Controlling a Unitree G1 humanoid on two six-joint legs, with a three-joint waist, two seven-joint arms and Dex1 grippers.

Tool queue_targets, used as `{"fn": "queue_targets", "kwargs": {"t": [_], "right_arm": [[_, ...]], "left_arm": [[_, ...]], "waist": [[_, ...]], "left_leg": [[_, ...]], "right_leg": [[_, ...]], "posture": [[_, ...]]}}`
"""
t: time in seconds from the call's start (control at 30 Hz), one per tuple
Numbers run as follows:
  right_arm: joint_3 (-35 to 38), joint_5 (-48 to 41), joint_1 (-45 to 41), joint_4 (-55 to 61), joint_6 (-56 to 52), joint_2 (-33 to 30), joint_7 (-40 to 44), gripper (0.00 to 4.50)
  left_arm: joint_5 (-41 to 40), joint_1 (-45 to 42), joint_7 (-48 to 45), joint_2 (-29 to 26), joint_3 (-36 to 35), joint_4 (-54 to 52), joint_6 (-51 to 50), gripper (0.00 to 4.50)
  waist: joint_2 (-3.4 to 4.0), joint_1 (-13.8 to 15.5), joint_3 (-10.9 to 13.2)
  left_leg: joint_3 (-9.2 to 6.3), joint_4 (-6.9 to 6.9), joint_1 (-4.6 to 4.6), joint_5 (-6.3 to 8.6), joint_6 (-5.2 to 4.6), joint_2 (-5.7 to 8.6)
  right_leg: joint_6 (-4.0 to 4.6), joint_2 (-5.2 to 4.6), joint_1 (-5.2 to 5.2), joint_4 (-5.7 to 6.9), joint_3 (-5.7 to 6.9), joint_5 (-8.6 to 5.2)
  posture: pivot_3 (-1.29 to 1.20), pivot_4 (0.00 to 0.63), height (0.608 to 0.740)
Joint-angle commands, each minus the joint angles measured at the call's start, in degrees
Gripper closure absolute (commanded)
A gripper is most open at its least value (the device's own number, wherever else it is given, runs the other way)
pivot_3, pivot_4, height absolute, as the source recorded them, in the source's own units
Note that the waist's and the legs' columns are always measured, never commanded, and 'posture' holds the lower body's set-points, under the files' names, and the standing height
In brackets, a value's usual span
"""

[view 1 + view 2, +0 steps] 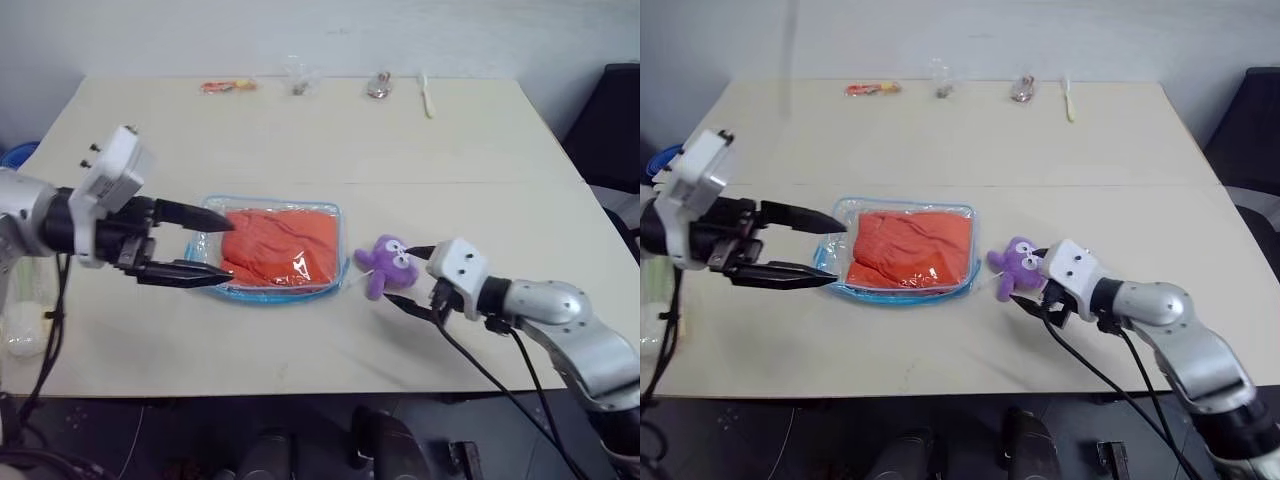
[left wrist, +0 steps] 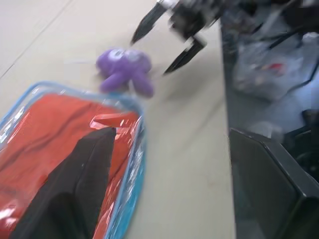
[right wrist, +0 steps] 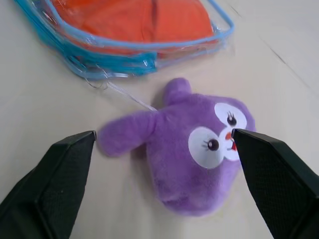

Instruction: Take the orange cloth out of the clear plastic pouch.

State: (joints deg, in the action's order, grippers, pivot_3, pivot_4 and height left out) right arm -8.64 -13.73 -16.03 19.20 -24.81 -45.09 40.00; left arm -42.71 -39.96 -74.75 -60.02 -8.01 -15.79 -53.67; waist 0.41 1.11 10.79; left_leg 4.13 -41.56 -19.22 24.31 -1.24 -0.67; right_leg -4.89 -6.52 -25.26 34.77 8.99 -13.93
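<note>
Along the near edge of the surface [image 1: 300, 360] a wide bare strip is seen, and no thing lies there. The right claw [image 1: 418, 283] is held low over the surface with its two black fingers spread wide; the purple plush toy [image 1: 387, 265] lies between the fingertips, and no contact can be made out. Just beside the toy, toward the left, the clear plastic pouch [image 1: 270, 290] lies flat, and the orange cloth [image 1: 280, 245] is inside it, folded. The left claw [image 1: 205, 245] is raised over the left end of the pouch, its fingers spread apart, and nothing is held in them. Behind the pouch a broad open area of the surface is found. At the far edge a small orange-red packet [image 1: 227, 86], a crumpled clear wrapper [image 1: 298, 78] and a pale stick [image 1: 427, 97] are placed in a row.
</note>
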Motion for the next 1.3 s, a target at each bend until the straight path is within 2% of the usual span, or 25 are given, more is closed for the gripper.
{"fn": "queue_targets", "kwargs": {"t": [0.03, 0.13, 0.43, 0.47, 0.63, 0.77, 0.97, 1.1, 1.3], "right_arm": [[-0.37, 3.9, -1.69, -4.76, 4.33, 1.85, -0.45, 0.16], [0.14, 5.37, -1.88, -7.49, 6.53, 3.07, -0.09, 0.93], [0.69, 5.47, 0.18, -5.78, 7.12, 3.74, 2.16, 4.15], [0.75, 5.05, 0.56, -4.69, 6.07, 3.56, 2.43, 4.39], [3.49, 1.0, 4.93, 5.32, -2.04, 1.84, 3.51, 4.45], [5.5, -1.91, 11.62, 16.79, -9.23, 0.7, 2.59, 4.45], [3.74, -4.53, 17.98, 28.62, -18.49, 3.37, -2.1, 4.45], [0.39, -5.22, 18.71, 30.94, -22.04, 6.84, -5.46, 4.45], [-4.0, -3.86, 16.42, 26.66, -24.51, 11.23, -9.65, 4.45]], "left_arm": [[-0.75, -3.02, 1.68, 1.03, 2.04, -1.13, -0.31, 0.63], [-0.58, -3.52, 2.42, 1.35, 3.08, -1.25, -0.18, 0.62], [-0.31, -3.4, 4.3, 1.71, 3.82, -1.81, 1.22, 0.62], [-0.28, -3.5, 4.46, 1.87, 4.0, -1.8, 1.3, 0.62], [0.79, -3.43, 4.22, 2.44, 5.19, -1.34, 2.73, 0.62], [0.92, -3.86, 3.73, 3.16, 6.39, -0.66, 3.46, 0.62], [1.59, -5.55, 1.73, 4.28, 9.34, 1.13, 4.47, 0.62], [2.72, -7.19, -0.44, 4.71, 11.48, 2.77, 5.14, 0.62], [5.43, -10.23, -3.34, 5.12, 14.04, 6.39, 7.05, 0.62]], "waist": [[0.0, -0.17, 0.0], [0.0, -0.66, 0.0], [0.0, -1.01, 0.0], [0.0, -1.0, 0.0], [0.0, -0.81, 0.0], [0.0, -0.36, 0.0], [0.0, 0.35, 0.0], [0.0, 0.25, 0.0], [0.0, 0.12, -0.01]], "left_leg": [[0.01, 0.02, 0.0, 0.0, 0.0, -0.01], [0.0, 0.03, -0.01, -0.01, 0.02, -0.03], [-0.19, 0.04, -0.02, -0.02, 0.03, -0.05], [-0.21, 0.04, -0.02, -0.02, 0.03, -0.05], [-0.26, 0.04, -0.03, -0.02, 0.03, -0.04], [-0.27, 0.03, -0.02, -0.02, 0.03, -0.03], [-0.24, -0.02, 0.0, -0.01, 0.03, -0.02], [-0.23, -0.02, 0.01, -0.01, 0.04, -0.02], [-0.1, -0.02, 0.01, -0.02, 0.04, -0.02]], "right_leg": [[0.01, 0.02, 0.0, -0.01, 0.0, 0.0], [0.02, 0.03, -0.03, -0.01, 0.0, -0.01], [0.04, 0.01, -0.02, -0.01, 0.0, -0.02], [0.04, 0.01, -0.02, -0.01, 0.0, -0.02], [0.04, 0.0, -0.02, -0.01, 0.0, -0.02], [0.04, 0.0, -0.02, 0.0, -0.01, -0.02], [0.03, 0.01, -0.01, 0.02, -0.04, -0.02], [0.04, 0.04, 0.0, 0.02, -0.03, -0.02], [0.05, 0.09, 0.0, 0.02, -0.01, -0.03]], "posture": [[0.0, 0.15, 0.74], [0.0, 0.15, 0.74], [0.0, 0.15, 0.74], [0.0, 0.15, 0.74], [0.0, 0.15, 0.74], [0.0, 0.15, 0.74], [0.0, 0.15, 0.74], [0.0, 0.15, 0.74], [0.0, 0.15, 0.74]]}}
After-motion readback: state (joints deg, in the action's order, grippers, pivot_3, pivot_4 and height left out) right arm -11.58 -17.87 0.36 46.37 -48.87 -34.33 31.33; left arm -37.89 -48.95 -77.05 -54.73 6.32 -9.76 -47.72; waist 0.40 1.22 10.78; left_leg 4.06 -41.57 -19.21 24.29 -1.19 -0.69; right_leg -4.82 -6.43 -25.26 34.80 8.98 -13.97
